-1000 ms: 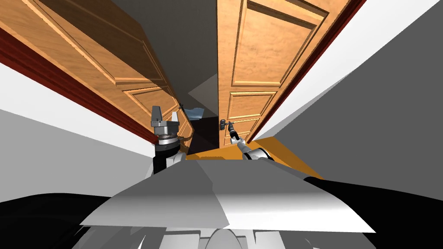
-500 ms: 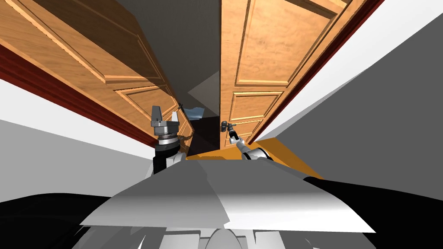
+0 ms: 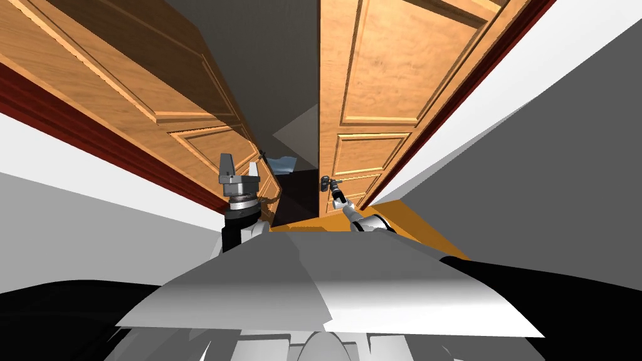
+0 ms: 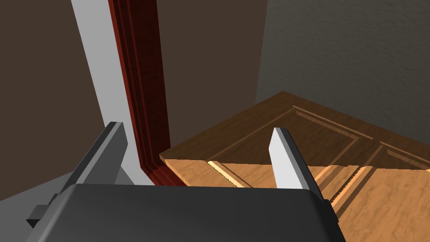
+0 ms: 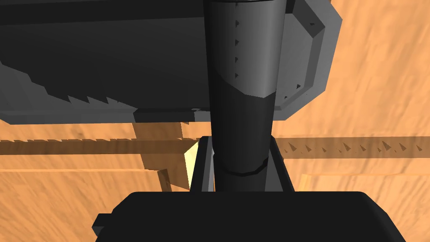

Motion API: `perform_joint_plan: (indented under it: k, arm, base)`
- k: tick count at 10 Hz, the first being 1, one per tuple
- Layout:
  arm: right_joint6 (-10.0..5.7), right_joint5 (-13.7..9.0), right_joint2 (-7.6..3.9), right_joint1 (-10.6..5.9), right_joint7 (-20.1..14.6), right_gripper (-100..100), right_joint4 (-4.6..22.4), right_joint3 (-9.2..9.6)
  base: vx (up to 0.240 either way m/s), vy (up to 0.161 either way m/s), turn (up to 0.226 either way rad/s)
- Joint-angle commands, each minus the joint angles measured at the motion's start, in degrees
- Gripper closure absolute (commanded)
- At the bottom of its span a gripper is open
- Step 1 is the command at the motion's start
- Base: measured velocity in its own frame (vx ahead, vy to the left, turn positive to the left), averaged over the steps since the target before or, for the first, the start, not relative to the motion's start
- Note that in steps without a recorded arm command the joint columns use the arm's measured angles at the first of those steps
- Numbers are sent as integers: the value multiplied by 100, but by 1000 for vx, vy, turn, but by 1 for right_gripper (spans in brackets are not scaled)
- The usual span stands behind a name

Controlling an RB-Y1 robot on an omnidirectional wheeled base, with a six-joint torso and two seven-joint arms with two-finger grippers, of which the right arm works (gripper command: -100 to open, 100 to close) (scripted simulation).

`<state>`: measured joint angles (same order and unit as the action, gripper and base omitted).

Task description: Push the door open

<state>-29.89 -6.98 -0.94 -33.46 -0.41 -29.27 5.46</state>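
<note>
While grey walls [image 3: 552,163] splay out on both sides, two tall panelled wooden leaves stand in the way ahead within a dark red frame [image 3: 69,116]. The right door leaf [image 3: 376,69], the one with the handle, stands just ahead on my right. It is parted from the left door leaf [image 3: 125,69] by a gap that shows a grey wall and a dark patch lower down. The left leaf stands in the doorway ahead on my left. A strip of orange floor [image 3: 401,216] lies at the foot of the right leaf.

The left gripper [image 3: 239,166] [image 4: 197,128] points upward beside the left leaf, its fingers [image 4: 289,164] spread wide with nothing between them. The right gripper [image 3: 336,190] [image 5: 239,145] reaches to the inner edge of the right leaf. Its fingers [image 5: 204,168] are clamped on either side of the dark handle [image 3: 326,183] [image 5: 241,105], which runs out from a grey plate [image 5: 168,63] on the wood.
</note>
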Motion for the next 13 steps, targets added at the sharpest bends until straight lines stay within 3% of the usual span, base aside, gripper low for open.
perform_joint_plan:
  k: [1,4,5,7,8,12,13]
  arm:
    - [-7,-18,-46,-15,22,100,-21,-54]
    - [-7,-57,-131,-2,62,100,-13,-166]
    - [-7,-57,-131,-2,62,100,-108,-166]
    - [-7,-57,-131,-2,62,100,-13,-166]
    - [-8,-99,-213,13,105,100,-4,-288]
    - [-8,-123,-255,21,129,100,0,-355]
    - [-9,-161,-320,35,168,100,8,-465]
  base:
    - [148,105,-39]
    - [154,90,-32]
    - [98,47,-21]
    - [32,-5,11]
    - [98,63,-62]
    - [113,92,-44]
    - [108,87,-25]
